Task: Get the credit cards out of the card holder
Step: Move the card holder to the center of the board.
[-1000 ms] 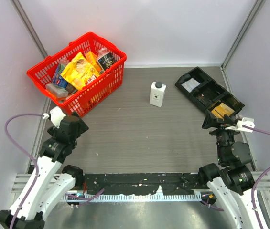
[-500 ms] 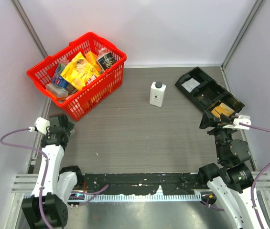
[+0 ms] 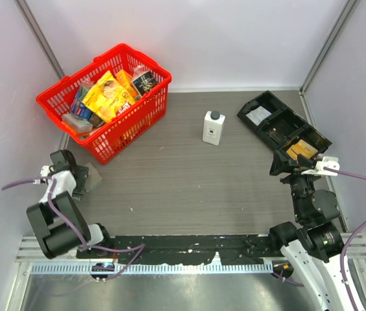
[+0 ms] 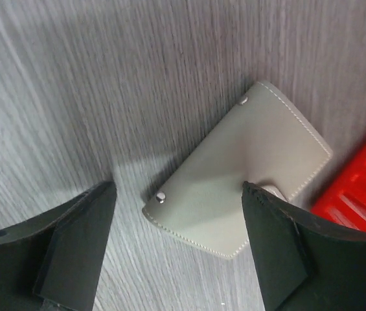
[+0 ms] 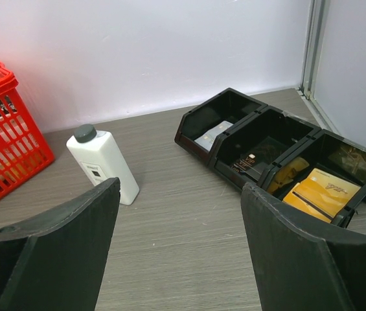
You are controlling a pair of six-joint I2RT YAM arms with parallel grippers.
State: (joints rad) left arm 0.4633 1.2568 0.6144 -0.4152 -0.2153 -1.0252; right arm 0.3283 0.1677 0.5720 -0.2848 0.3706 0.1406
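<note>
The card holder (image 4: pixel 241 172) lies flat on the grey wood-grain surface (image 3: pixel 189 181) at the left side of the workspace, just beside the near corner of the red shopping basket (image 3: pixel 134 126). It is a taupe sleeve with pale stitching round its edge and two small metal studs on its upper face, and it sits skewed to the grain of the surface.

The left tool (image 4: pixel 177 191) hangs low over it with its fingers spread wide, one to each side of the holder. The left finger is clear of the holder. The right finger overlaps the holder's far edge in the left wrist view, though whether it actually touches cannot be told from that angle. Nothing is pinched. Seen from above, the left arm is folded back on itself close to the left wall.

The right tool (image 5: pixel 179 194) is also spread wide and holds nothing. It is raised above the surface on the right side, facing the back wall.

Ahead of the right tool stands a white bottle with a dark cap (image 3: pixel 213 127), upright and well apart from the basket. To the right of the bottle lies a long black compartment tray (image 5: pixel 192 136) – its nearest compartment holds a yellow-orange packet (image 5: pixel 322 191). The basket is filled with snack packs (image 3: pixel 108 94).
</note>
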